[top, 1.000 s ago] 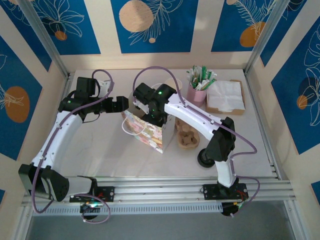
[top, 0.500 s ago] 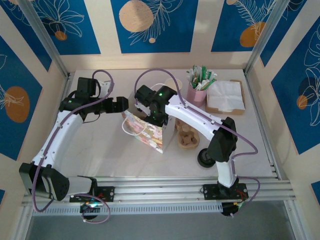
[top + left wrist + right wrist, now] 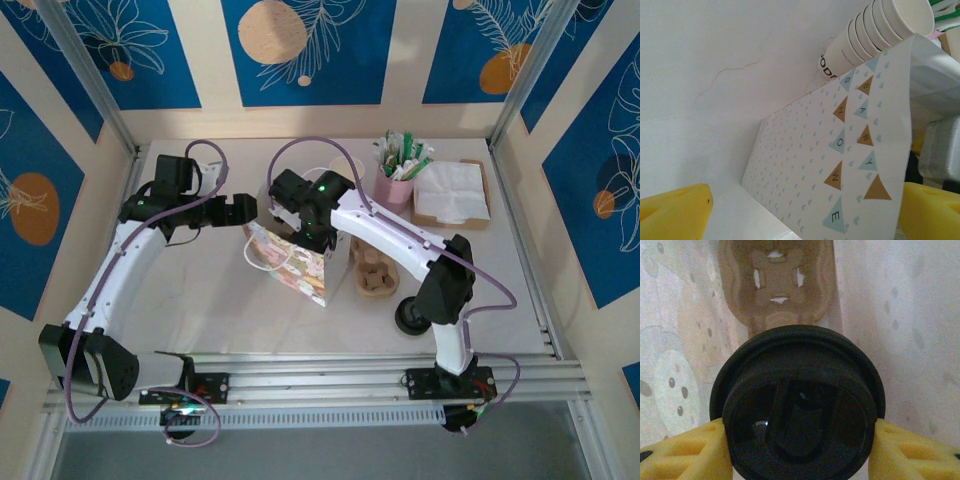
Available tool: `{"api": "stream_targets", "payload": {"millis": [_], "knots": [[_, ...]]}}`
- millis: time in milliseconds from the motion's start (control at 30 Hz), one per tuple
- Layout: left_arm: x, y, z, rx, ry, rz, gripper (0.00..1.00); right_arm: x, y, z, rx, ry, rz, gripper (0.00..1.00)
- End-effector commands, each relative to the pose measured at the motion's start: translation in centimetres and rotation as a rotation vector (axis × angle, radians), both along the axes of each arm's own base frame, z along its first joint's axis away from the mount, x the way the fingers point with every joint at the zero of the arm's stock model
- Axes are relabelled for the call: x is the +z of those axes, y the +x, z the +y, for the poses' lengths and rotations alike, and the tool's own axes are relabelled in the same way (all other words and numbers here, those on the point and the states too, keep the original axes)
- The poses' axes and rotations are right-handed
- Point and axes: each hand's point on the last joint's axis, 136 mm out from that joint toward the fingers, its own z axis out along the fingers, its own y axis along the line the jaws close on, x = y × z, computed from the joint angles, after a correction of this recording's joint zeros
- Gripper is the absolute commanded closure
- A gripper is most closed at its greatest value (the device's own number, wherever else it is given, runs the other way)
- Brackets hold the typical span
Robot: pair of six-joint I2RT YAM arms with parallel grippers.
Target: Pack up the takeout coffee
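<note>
The takeout coffee (image 3: 797,405), a cup with a round black lid, sits between the yellow fingers (image 3: 685,452) of my right gripper (image 3: 799,447), which is shut on it. Patterned paper of the gift bag (image 3: 295,268) surrounds the cup on all sides. From above, the right gripper (image 3: 300,230) is at the bag's open top. My left gripper (image 3: 250,210) stands open at the bag's left side. In the left wrist view the left gripper (image 3: 807,215) faces the bag (image 3: 830,150) and its pennant print, fingers apart on either side. A second black-lidded cup (image 3: 408,316) stands by the right arm's elbow.
A brown cardboard cup carrier (image 3: 375,275) lies right of the bag. A stack of white paper cups (image 3: 875,30) stands behind the bag. At the back right are a pink cup of stirrers (image 3: 398,180) and a napkin tray (image 3: 452,195). Walls close in on three sides.
The right gripper with the cup has barely moved at the bag's mouth. The left arm has stayed put.
</note>
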Motion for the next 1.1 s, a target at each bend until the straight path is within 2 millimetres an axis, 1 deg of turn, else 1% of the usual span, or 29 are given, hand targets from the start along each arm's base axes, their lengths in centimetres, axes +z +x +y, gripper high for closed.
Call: {"api": "stream_targets", "payload": {"millis": [0, 100, 367, 600, 700, 767, 967, 1067], "knots": [[-0.6, -0.1, -0.1, -0.013, 0.026, 0.004, 0.06, 1.4, 0.0, -0.5, 0.016, -0.032, -0.037, 0.41], [-0.5, 0.0, -0.1, -0.014, 0.027, 0.001, 0.06, 0.8, -0.1, -0.4, 0.017, -0.036, -0.028, 0.41], [-0.5, 0.1, -0.1, -0.014, 0.029, 0.003, 0.06, -3.0, -1.0, -0.9, -0.004, -0.064, 0.064, 0.42], [-0.5, 0.2, -0.1, -0.013, 0.027, 0.005, 0.06, -4.4, -1.7, -0.6, 0.005, -0.066, 0.108, 0.42], [-0.4, 0.2, -0.1, -0.012, 0.026, 0.003, 0.06, -4.1, -1.7, -0.7, 0.016, -0.077, 0.099, 0.42], [-0.4, 0.2, -0.1, -0.012, 0.027, 0.002, 0.06, -3.4, -1.4, -0.9, 0.017, -0.088, 0.071, 0.42], [-0.3, 0.1, -0.1, -0.014, 0.029, 0.001, 0.06, -0.3, -0.4, -1.3, 0.004, -0.105, -0.013, 0.42], [-0.3, 0.1, -0.1, -0.014, 0.030, 0.001, 0.06, 0.6, -0.5, -1.4, 0.001, -0.103, -0.024, 0.42]]}}
